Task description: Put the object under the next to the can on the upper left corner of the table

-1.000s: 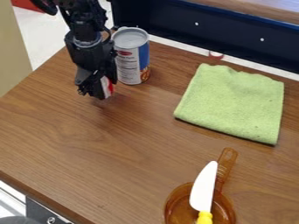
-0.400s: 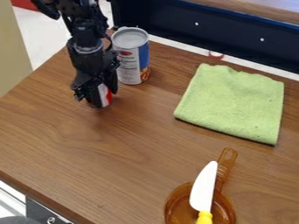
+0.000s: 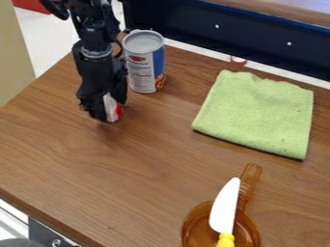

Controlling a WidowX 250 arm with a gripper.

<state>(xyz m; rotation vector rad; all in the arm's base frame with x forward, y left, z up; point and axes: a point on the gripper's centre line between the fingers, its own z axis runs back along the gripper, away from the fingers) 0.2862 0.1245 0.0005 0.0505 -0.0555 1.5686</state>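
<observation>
The black gripper (image 3: 103, 108) hangs at the upper left of the table, just to the left and front of the can. Between its fingers is a small red and white object (image 3: 112, 108), held low near the tabletop; whether it touches the wood I cannot tell. The can (image 3: 145, 61), with a grey top and a blue and white label, stands upright near the back edge. A folded green towel (image 3: 258, 113) lies flat at the right.
An amber pan (image 3: 195, 230) sits at the front right, its handle pointing back. A white knife (image 3: 225, 205) with a yellow handle rests across it. A dark blue panel (image 3: 193, 24) runs behind the table (image 3: 116, 178).
The gripper and the red and white object have shifted slightly toward the front and left, a little away from the can. The can, towel, pan and knife have stayed put.
</observation>
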